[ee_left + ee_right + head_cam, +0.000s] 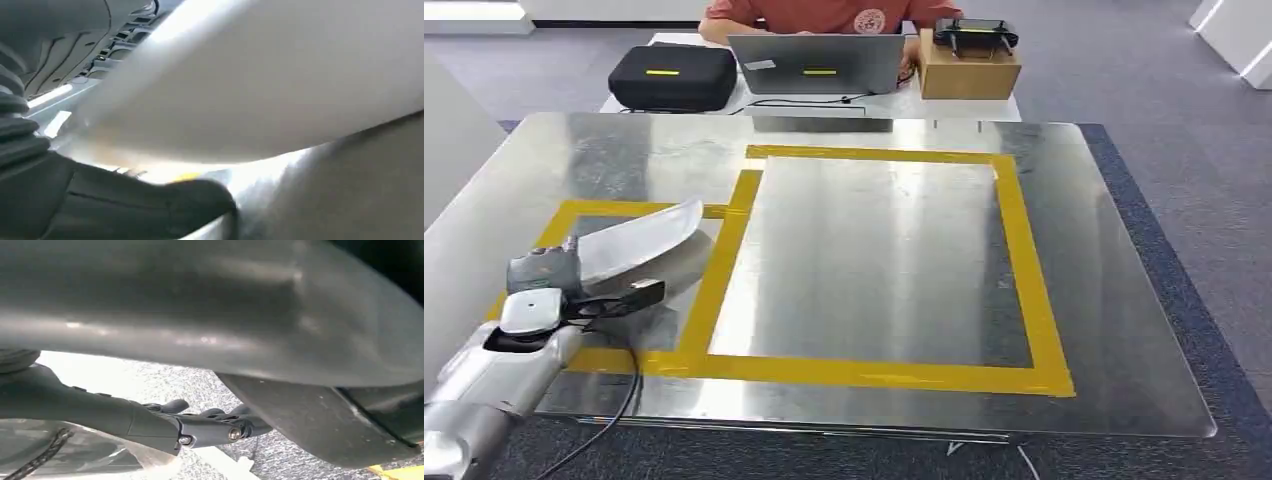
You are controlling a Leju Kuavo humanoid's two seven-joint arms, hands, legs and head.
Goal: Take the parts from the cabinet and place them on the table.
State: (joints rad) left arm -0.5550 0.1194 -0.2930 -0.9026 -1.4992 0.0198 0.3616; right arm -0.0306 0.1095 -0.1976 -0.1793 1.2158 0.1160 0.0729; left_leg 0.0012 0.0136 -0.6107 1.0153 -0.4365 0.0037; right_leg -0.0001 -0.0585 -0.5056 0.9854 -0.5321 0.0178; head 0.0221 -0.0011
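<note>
Curved sheet-metal part (pixel 639 238), silvery and polished, long and blade-like: broad and rounded at its far-right end, narrowing toward the near-left end. Surface bright, mirroring the ceiling light, slightly bowed along its length. Held at the narrow end by the left hand (pixel 564 290), raised at a slant above the left side of the table (pixel 1114 300), broad end pointing right and away. Positioned over the smaller yellow tape rectangle (pixel 574 212) at the table's left; whether the broad end touches the steel surface cannot be told. A blurred reflection of the part visible on the table beneath it.

Left hand's grey fingers (pixel 629 295) at the part's near-left end, the sheet pinched between them. In the left wrist view, the part (pixel 260 85) seen as a wide pale band close to the lens, the thick dark thumb (pixel 150 210) lying along its edge.

Larger yellow tape rectangle (pixel 1024 270) marked on the middle of the table. Beyond the far edge, a person in a red shirt (pixel 824 15) seated behind a laptop (pixel 819 62), with a black case (pixel 672 76) to the left and a cardboard box (pixel 969 70) to the right.

Right hand (pixel 210 427) seen in the right wrist view over speckled floor, dark fingers loosely extended, holding nothing.
</note>
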